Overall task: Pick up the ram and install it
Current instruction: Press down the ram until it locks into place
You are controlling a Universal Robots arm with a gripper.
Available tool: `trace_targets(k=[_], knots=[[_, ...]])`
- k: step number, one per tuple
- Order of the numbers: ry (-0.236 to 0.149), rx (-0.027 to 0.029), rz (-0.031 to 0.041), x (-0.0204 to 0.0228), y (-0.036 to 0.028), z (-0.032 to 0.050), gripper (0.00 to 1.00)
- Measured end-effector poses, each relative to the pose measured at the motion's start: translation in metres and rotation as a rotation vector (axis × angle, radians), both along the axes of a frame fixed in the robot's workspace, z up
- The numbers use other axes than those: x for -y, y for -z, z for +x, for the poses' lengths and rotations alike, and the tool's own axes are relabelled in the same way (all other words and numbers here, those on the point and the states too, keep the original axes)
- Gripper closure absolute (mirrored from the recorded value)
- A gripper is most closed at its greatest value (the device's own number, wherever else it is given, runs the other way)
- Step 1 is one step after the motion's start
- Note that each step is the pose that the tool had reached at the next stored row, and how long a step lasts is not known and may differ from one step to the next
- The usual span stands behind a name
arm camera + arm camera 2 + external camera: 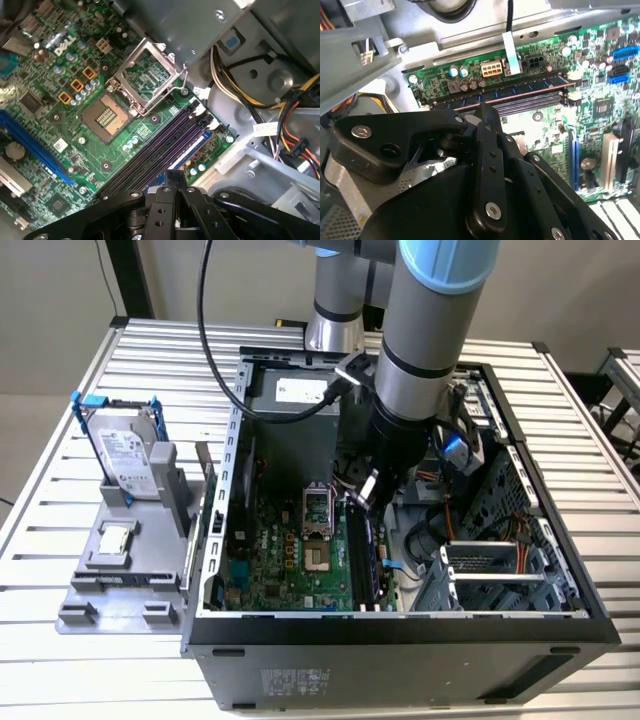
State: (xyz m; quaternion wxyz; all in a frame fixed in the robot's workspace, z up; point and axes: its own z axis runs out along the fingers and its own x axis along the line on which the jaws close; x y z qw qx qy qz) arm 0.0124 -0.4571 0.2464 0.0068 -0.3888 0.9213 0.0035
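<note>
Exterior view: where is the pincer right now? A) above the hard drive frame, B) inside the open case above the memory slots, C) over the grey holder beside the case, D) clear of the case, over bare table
B: the pincer reaches into the case just above the memory slots.

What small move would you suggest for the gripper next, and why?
Probably a short, slow descent: the gripper hangs above the black memory slots on the motherboard, close but not touching. Whether it holds the ram, I cannot tell.
</note>
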Motion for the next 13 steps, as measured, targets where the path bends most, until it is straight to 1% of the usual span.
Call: trace_targets(k=[9,13], knots=[[-0.124,0.0039,-0.0002,0.0,0.0002,0.0,1.0],[-0.18,0.0043,-0.0016,0.0,0.0004,-0.0001,1.0]])
